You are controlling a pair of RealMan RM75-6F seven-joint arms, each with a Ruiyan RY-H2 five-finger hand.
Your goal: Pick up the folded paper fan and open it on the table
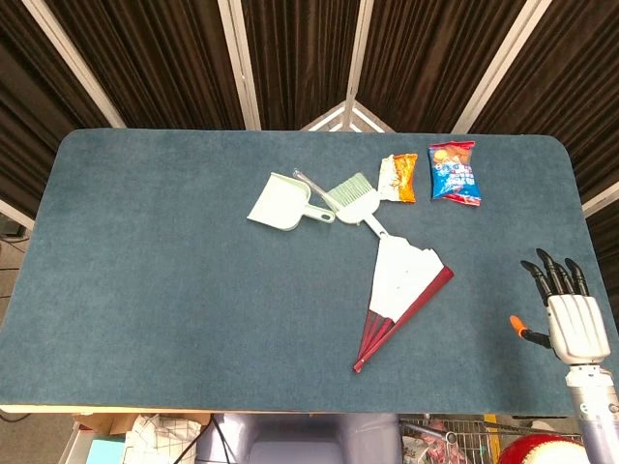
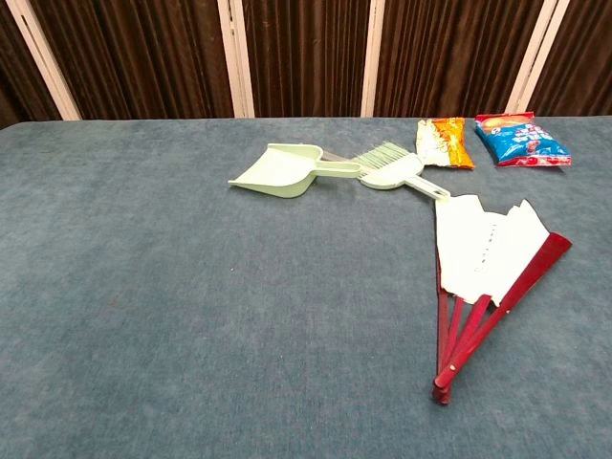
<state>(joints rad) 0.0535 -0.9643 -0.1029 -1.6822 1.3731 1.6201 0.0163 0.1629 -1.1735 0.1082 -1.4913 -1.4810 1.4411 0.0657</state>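
The paper fan [image 1: 401,288] lies on the blue table [image 1: 174,271], partly spread, with white paper leaves and dark red ribs meeting at a pivot near the front edge. In the chest view the fan [image 2: 483,263] shows at the right, its pivot pointing toward me. My right hand [image 1: 569,309] hovers over the table's right front corner, well right of the fan, fingers spread and holding nothing. The chest view does not show it. My left hand appears in neither view.
A pale green dustpan [image 1: 282,203] and matching brush [image 1: 356,198] lie behind the fan, the brush handle reaching to the fan's top. An orange snack bag [image 1: 399,178] and a blue snack bag [image 1: 455,172] sit at the back right.
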